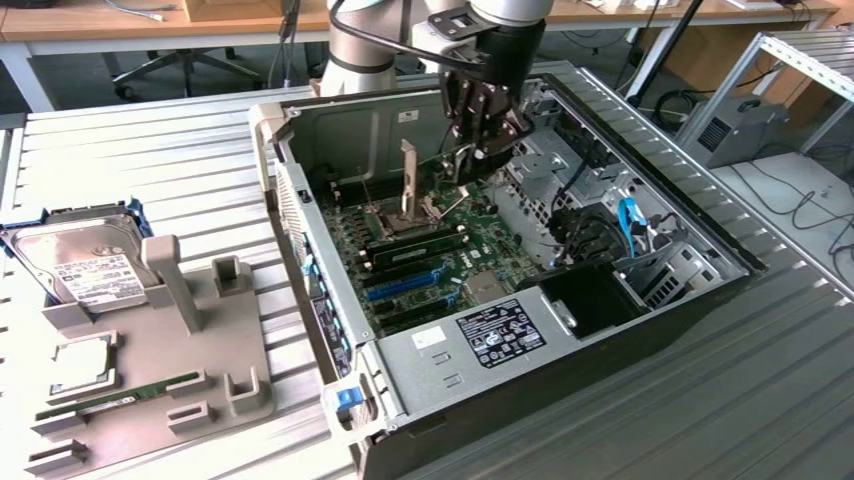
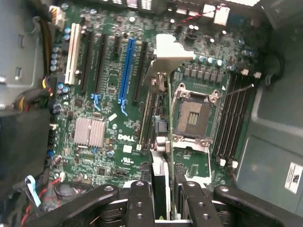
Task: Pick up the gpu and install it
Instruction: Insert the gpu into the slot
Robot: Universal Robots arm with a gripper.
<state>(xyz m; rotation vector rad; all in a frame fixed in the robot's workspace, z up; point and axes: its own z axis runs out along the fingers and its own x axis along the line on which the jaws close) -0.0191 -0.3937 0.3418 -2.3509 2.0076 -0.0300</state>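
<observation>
Down inside the open computer case [image 1: 320,300], the gripper [image 2: 163,189] has its two fingers [image 2: 140,203] clamped on the card [image 2: 165,142], holding it edge-on with the silver bracket [image 2: 168,54] at the far end. So the card is up in the air over the motherboard [image 2: 109,113], not seated in anything yet. From the wrist view it looks like it hangs closer to the bare processor socket [image 2: 191,116] than to the blue slot [image 2: 126,71], though I can't tell the height. My worry: if it goes down where it hangs now, the card edge lands on the socket or the black slots beside it instead of in a slot. Any tilt in the grip and the bracket could also snag the case wall or the contacts go in crooked and jam
</observation>
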